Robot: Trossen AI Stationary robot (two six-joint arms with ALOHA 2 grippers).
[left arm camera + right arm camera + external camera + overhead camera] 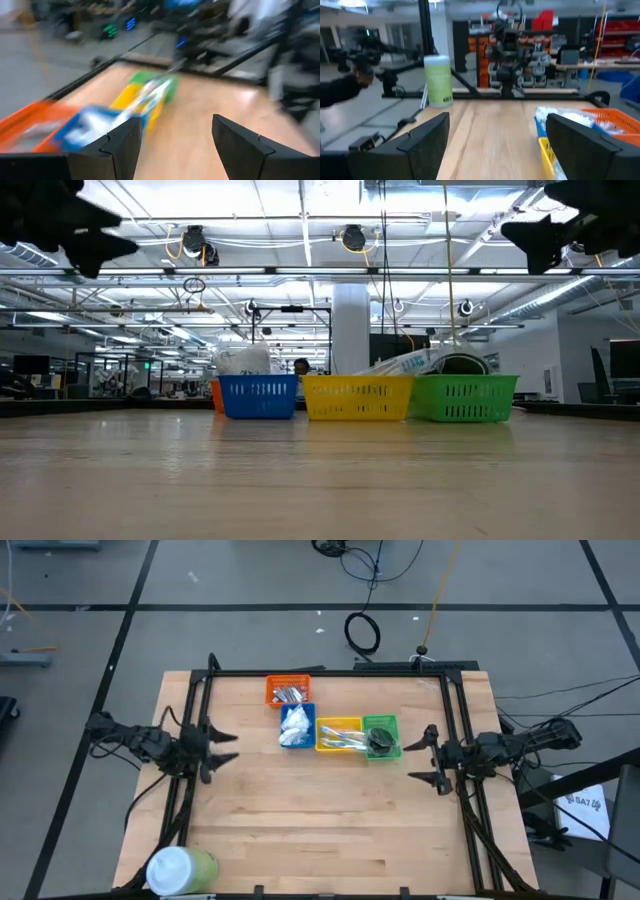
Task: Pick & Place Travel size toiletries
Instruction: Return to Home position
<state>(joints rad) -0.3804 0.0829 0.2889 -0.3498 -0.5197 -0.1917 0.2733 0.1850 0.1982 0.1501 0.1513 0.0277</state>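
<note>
Left gripper (228, 748) by left table (300, 830) edge, spread, empty; right gripper (411, 761) by right edge, same; toiletries (296, 726) apparently inside far-edge trays (338, 721).

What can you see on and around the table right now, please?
orange tray: one, orange, table's far side, holds silvery sticks
blue tray: one, blue, nearer than orange tray, holds white packets
yellow tray: one, yellow, right of blue, holds toothbrushes
green tray: one, green, row's right end, holds dark discs
green cylinder: one, white cap, near-left corner
table: one, light wood
left gripper: one, dark, left side, jaws open
right gripper: one, dark, right side, jaws open
</note>
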